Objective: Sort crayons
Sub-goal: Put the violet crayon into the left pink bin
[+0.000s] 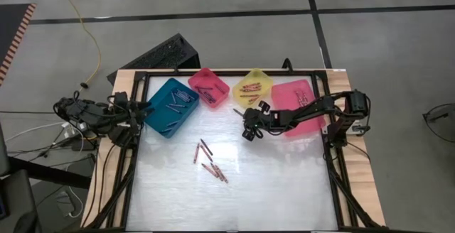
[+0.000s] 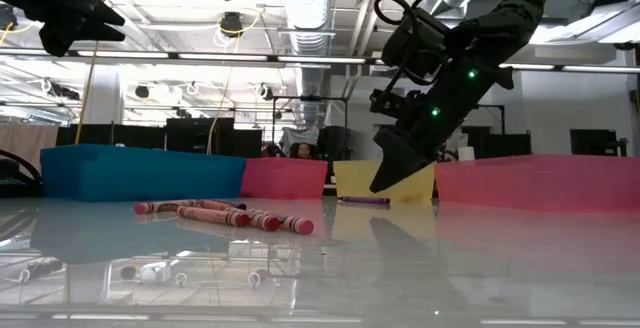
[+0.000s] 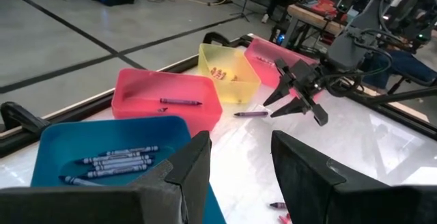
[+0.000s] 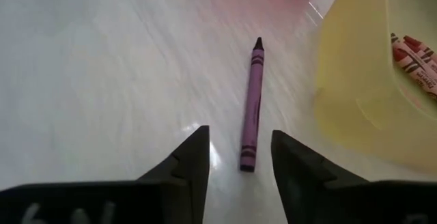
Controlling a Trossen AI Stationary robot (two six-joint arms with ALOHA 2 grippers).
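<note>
1. Right gripper, right wrist view: pale marks on the near face of one finger, perhaps digits; too blurred to read.
2. Purple crayon lying on the table: dark bands on its wrapper, no lettering legible.
3. Red crayons in the yellow bin: printed wrappers, wording not readable.
4. Crayons in the teal bin, left wrist view: pale wrappers with dark marks, none legible.
5. Bins, table frame, room beyond: no readable label, brand, number or sign.
</note>
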